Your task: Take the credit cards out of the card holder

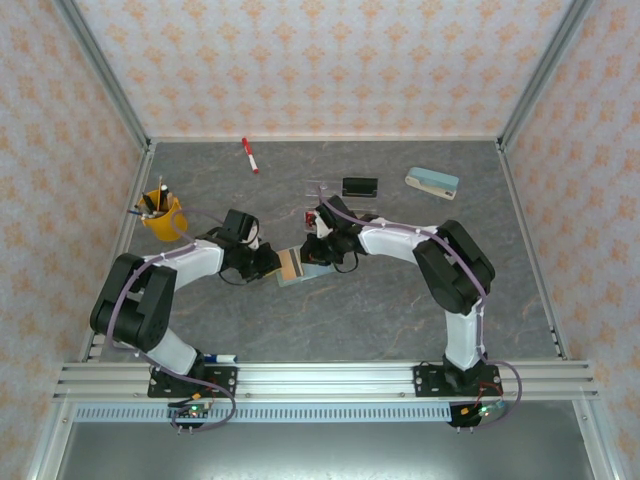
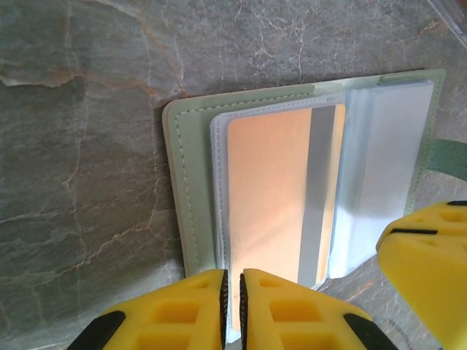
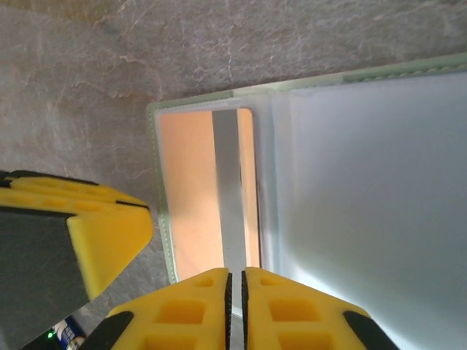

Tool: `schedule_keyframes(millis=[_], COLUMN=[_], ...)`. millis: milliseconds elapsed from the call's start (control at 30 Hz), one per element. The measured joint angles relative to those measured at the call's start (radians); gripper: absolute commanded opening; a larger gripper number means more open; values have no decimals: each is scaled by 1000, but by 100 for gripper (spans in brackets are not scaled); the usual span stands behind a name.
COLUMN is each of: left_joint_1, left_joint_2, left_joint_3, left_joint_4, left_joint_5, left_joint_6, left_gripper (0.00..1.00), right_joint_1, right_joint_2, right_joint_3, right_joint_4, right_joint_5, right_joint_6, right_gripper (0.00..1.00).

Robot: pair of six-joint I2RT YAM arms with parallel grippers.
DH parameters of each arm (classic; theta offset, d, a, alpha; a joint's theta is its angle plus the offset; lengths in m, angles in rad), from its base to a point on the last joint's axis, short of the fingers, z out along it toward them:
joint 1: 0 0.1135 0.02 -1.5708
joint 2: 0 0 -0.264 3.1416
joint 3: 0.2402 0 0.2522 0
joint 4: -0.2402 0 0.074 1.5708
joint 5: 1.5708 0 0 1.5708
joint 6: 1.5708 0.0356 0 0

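The card holder [image 2: 174, 182] lies spread open on the grey table [image 1: 400, 300] between your two grippers, with the tan card [image 2: 270, 189] tucked in its clear sleeve. By my reading, you're at the extraction step. The left gripper [image 2: 232, 310] is clenched to a thin slit on the holder's near edge. The right gripper [image 3: 235, 310] is clenched the same way from the opposite side, where the card's silver stripe runs in. Next, one side should pin the sleeve while the other slides the card out flat. You can't tell whether either pinch has the card itself or just the sleeve. The small red thing [image 1: 308, 218] just beyond the holder is too small to call a second card.
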Motion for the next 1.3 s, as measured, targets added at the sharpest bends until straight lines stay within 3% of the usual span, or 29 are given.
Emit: schedule_keyframes(millis=[800,1000,1167,1300], left_joint_1=[14,13,13,13], left_joint_2=[71,72,69,63], left_joint_3=[-2,-5,-5,-3], left_joint_4=[39,45,44,37], left_joint_5=[54,59,58,51], left_joint_6=[-6,-6,-6,-2], left_gripper=[1,0,3,11], right_joint_1=[-17,-21,-22,-23], right_joint_2=[73,80,84,75], right_joint_3=[35,35,35,13], right_joint_4=[18,21,21,35], right_joint_5=[-99,-103,-96,-91], right_joint_6=[22,21,21,21], right_gripper=[14,0,0,0])
